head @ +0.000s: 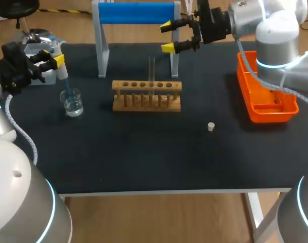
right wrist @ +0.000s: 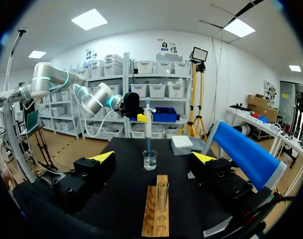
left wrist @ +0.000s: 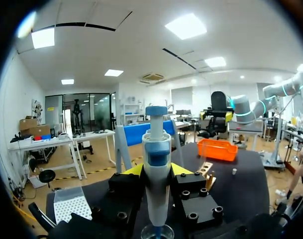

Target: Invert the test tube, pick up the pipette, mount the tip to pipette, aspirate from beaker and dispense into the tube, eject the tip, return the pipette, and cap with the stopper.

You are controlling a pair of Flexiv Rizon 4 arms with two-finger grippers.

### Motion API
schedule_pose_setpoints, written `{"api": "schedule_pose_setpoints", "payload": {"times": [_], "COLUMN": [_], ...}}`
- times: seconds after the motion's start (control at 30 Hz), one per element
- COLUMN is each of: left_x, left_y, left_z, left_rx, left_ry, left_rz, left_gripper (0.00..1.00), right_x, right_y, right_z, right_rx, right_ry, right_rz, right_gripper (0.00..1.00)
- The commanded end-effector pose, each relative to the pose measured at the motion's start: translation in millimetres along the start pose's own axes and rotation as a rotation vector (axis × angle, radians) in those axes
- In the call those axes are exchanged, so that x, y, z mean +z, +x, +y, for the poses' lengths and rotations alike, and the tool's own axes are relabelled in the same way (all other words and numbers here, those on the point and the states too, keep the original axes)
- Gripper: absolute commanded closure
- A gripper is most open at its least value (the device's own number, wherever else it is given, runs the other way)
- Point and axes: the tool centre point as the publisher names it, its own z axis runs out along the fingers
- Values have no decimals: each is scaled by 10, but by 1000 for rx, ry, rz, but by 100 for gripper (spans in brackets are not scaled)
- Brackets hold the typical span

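Observation:
My left gripper is shut on the white and blue pipette, which it holds upright at the table's left. The pipette's blue tip dips into the glass beaker of clear liquid; the beaker shows just under the pipette in the left wrist view. A clear test tube stands upright in the wooden rack. My right gripper hangs open above and behind the rack, with nothing between its fingers. From it I look over the tube and rack to the beaker. A small white stopper lies right of the rack.
A blue-topped pipette stand rises behind the rack. An orange bin sits at the right edge. A tip box stands behind the beaker at the far left.

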Motion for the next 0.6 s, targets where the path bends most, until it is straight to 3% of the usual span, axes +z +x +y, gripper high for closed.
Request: {"api": "schedule_pose_setpoints", "payload": {"times": [0.03, 0.27, 0.6], "left_x": [5, 5, 5], "left_y": [4, 4, 4], "left_z": [-8, -8, -8], "left_rx": [-1, -1, -1], "left_ry": [-2, -2, -2], "left_rz": [-3, -3, -3], "left_gripper": [100, 100, 100], "right_x": [-39, 4, 76], "right_y": [13, 17, -17], "right_z": [-132, -390, -730], "right_rx": [1, -17, -46], "right_ry": [1, 46, 35], "right_rz": [-8, -8, -16], "right_gripper": [0, 0, 0]}}
